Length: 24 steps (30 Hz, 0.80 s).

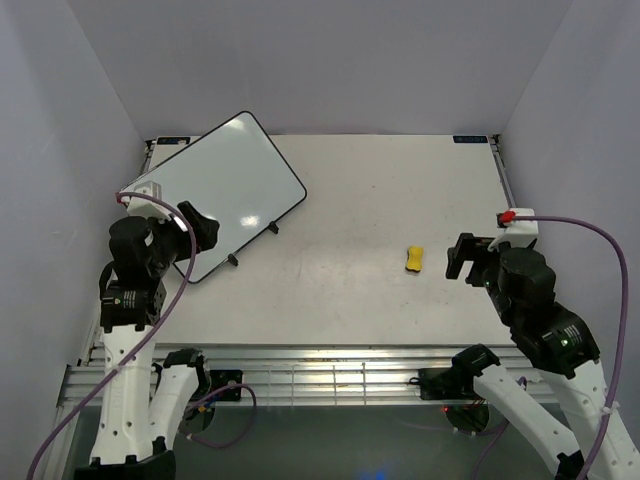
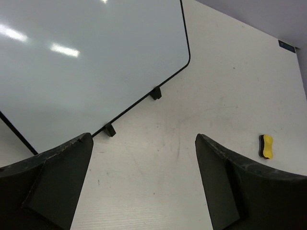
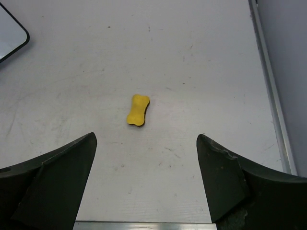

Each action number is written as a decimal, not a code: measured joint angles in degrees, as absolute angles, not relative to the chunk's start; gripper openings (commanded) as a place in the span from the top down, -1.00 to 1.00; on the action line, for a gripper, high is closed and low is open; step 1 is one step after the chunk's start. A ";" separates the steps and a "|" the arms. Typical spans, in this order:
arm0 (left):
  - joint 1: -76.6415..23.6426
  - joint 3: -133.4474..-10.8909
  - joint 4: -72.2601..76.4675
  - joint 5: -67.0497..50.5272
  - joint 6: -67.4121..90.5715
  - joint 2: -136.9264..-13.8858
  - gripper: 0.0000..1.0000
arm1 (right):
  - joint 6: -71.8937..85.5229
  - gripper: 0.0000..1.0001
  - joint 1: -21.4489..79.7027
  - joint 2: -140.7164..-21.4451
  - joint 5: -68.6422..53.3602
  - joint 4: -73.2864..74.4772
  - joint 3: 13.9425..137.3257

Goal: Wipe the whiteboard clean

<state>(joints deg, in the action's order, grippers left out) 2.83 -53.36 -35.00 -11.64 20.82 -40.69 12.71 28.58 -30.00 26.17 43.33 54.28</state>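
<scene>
**Grippers.** Left gripper [image 2: 144, 139]: jaws wide apart, nothing between them. Right gripper [image 3: 146, 138]: jaws also wide apart and empty. Both hang above the surface [image 1: 380, 190] and touch nothing.

**Task object.** The whiteboard [image 1: 215, 190] lies ahead of the left gripper and slightly to its left, set at an angle to the edges of the surface. Its near corner passes under the left arm in the top view. Two stand legs [image 2: 155, 93] stick out from the board edge that faces the left gripper. The board is well apart from the right gripper; only one rounded corner shows at the far left of the right wrist view.

**Eraser.** The yellow eraser [image 3: 138, 109] lies loose on the surface just ahead of the right gripper, slightly left of its centre line. It is well apart from the board.

**Progress (judgement).**
- The board face visible in the top and left wrist views is blank, showing only glare streaks from the lights.
- The small part under the left arm cannot be checked.
- With the eraser lying free, the wiping looks complete, or there was nothing to wipe.
- At most, a check of the hidden corner is left.

**Writing and labels.**
- There is no handwriting on the board.
- A small dark blue label [image 1: 470, 139] sits at the far edge of the surface, too small to read.
- No brand marks are legible.
</scene>
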 measured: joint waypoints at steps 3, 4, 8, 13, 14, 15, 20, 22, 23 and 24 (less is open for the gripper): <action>2.74 -52.34 -36.69 -9.63 20.75 -39.40 -0.96 | 12.67 -0.80 28.58 -26.17 28.23 45.25 54.33; 2.74 -51.94 -36.86 -9.32 20.67 -38.85 -0.96 | 12.67 -0.80 28.58 -25.19 28.53 45.65 54.33; 2.66 -50.04 -37.58 -7.99 20.29 -36.60 -0.96 | 12.82 -0.80 28.58 -23.44 29.21 46.89 54.33; 2.66 -49.98 -37.80 -7.88 19.44 -34.98 -0.96 | 12.80 -0.80 28.58 -23.38 29.21 47.07 54.33; 2.63 -49.98 -37.80 -7.88 19.29 -34.54 -0.96 | 12.80 -0.80 28.58 -23.42 29.21 47.07 54.33; 2.63 -49.98 -37.80 -7.88 19.20 -34.28 -0.96 | 12.80 -0.80 28.58 -23.46 29.21 47.05 54.33; 2.50 -49.98 -37.76 -8.19 18.90 -33.82 -0.96 | 12.62 -0.80 28.58 -24.53 29.12 46.98 54.30; 2.50 -49.95 -37.71 -8.51 18.94 -33.80 -0.96 | 12.60 -0.80 28.58 -24.64 28.93 46.72 54.13; 2.50 -49.95 -37.71 -8.62 18.94 -33.80 -0.96 | 12.60 -0.80 28.58 -24.64 28.77 46.54 54.02; 2.50 -49.95 -37.69 -8.73 18.94 -33.82 -0.96 | 12.60 -0.80 28.58 -24.64 28.75 46.30 53.87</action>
<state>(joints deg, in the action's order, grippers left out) 2.50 -49.95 -37.69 -8.73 18.94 -33.82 12.60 28.58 -24.64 28.75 46.30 53.87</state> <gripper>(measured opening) 0.979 0.899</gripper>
